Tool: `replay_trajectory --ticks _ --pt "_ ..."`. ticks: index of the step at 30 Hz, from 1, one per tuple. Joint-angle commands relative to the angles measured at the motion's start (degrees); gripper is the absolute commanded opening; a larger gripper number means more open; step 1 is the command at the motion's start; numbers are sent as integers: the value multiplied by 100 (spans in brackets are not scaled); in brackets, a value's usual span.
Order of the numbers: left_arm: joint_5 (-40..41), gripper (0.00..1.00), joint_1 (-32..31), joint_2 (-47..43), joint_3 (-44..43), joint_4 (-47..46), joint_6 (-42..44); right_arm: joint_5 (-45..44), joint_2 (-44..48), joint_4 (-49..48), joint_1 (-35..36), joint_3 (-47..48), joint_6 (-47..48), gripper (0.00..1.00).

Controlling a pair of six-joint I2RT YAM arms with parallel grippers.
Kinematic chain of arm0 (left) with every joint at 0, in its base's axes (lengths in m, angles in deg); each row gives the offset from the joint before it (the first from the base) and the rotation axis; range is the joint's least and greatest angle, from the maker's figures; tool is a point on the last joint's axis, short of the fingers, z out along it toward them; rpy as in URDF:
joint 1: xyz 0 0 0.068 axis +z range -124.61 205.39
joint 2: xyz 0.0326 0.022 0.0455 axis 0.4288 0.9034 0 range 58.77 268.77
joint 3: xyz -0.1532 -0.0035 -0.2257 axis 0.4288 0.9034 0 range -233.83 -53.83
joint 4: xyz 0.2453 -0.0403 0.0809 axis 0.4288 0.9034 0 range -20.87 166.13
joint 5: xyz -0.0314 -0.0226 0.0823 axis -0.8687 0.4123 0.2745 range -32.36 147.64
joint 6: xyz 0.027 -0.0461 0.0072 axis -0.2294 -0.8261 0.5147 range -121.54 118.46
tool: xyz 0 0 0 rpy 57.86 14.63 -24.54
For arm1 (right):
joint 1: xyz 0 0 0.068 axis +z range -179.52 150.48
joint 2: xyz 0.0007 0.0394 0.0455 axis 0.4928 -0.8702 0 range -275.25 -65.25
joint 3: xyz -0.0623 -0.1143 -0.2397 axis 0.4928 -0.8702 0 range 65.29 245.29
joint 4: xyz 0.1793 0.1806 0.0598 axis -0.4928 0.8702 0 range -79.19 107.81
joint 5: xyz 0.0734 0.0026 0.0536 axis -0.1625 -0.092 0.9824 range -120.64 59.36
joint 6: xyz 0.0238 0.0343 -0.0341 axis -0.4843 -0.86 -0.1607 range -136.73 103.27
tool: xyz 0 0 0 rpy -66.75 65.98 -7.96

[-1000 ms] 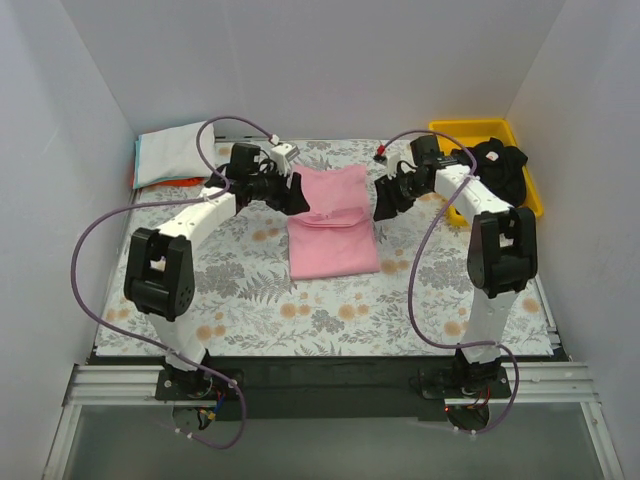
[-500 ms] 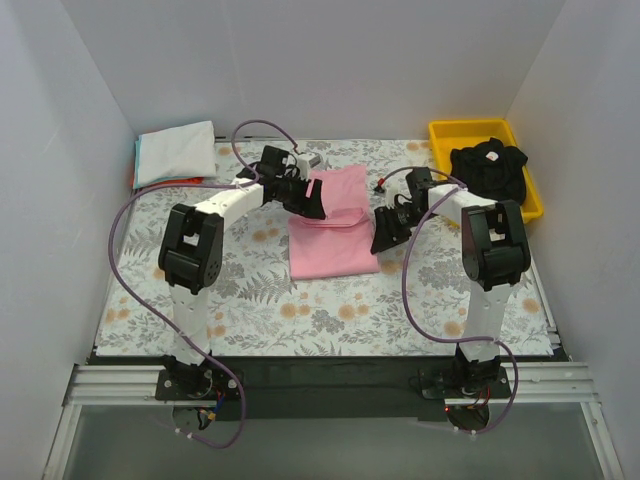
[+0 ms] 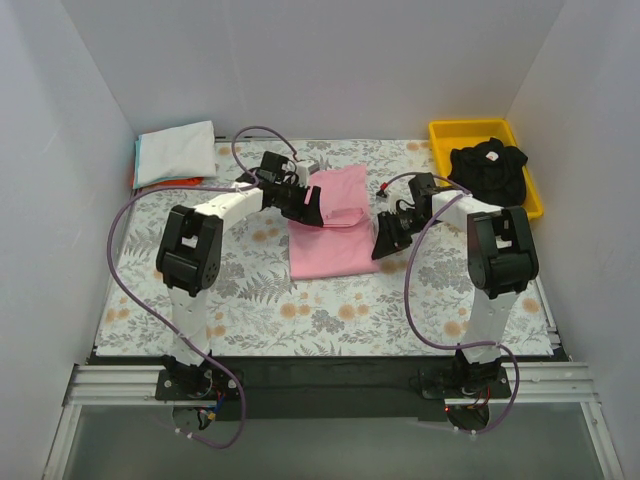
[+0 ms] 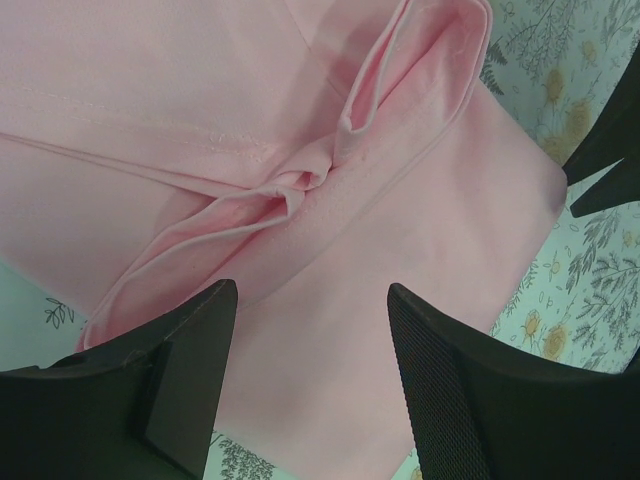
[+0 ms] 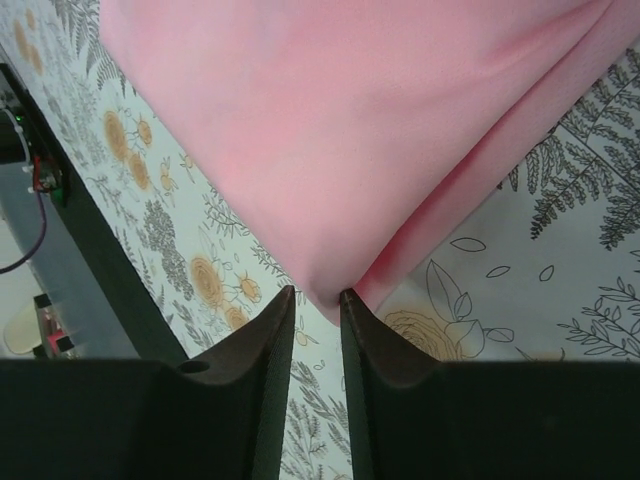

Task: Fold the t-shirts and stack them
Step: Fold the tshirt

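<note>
The light pink t-shirt (image 3: 333, 235) lies partly folded in the middle of the floral cloth, with a bunched fold across it (image 4: 290, 190). My left gripper (image 3: 312, 207) hovers over its upper left part, jaws partly open and empty (image 4: 310, 295). My right gripper (image 3: 385, 240) is at the shirt's right edge, its jaws nearly closed and still closing on a pink corner (image 5: 322, 300) between the tips (image 5: 315, 293). The black t-shirt (image 3: 488, 170) lies crumpled in the yellow tray. Folded white, pale blue and orange shirts (image 3: 175, 152) are stacked at the back left.
The yellow tray (image 3: 470, 128) stands at the back right corner. White walls close in the left, back and right sides. The floral table cloth (image 3: 250, 300) covers the table. Purple cables loop off both arms.
My left gripper has moved right and nearer, onto the pink shirt. My right gripper has come nearer along the shirt's right edge and is closing on its corner.
</note>
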Motion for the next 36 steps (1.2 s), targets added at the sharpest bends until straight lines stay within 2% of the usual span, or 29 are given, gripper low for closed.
replay_trajectory --ticks 1,6,9,10,21,24,27,28,30,31,32,36 --pt "23 60 -61 -538 122 -68 -27 255 215 -55 26 -57 -103 30" --pt "23 60 -61 -626 236 -129 -106 -165 118 -55 43 -110 -77 31" --pt "23 60 -61 -688 332 -129 -133 -341 21 -46 52 -171 -138 12" --pt "23 60 -61 -723 368 -129 -133 -412 -5 -37 61 -198 -138 2" --pt "-90 58 -44 -1654 1466 -42 16 -1450 135 59 482 -426 64 1" --pt "-380 58 52 -1944 1607 204 157 -1485 380 217 483 -409 73 8" --pt "-906 58 315 -2190 1642 573 411 -1293 959 314 421 -435 283 28" --pt "-1013 58 378 -2373 1695 626 665 -1257 1127 358 421 -453 588 38" --pt "-1293 58 492 -2603 1940 767 1061 -1230 1635 393 421 -488 967 42" --pt "-1374 56 492 -2847 2037 811 1341 -1213 1812 367 430 -549 1491 45" --pt "-1453 56 501 -2980 2151 924 1909 -1239 1980 324 439 -584 1810 48" --pt "-1814 57 423 -3640 3282 611 3337 -1274 2569 -80 544 -804 3076 51"
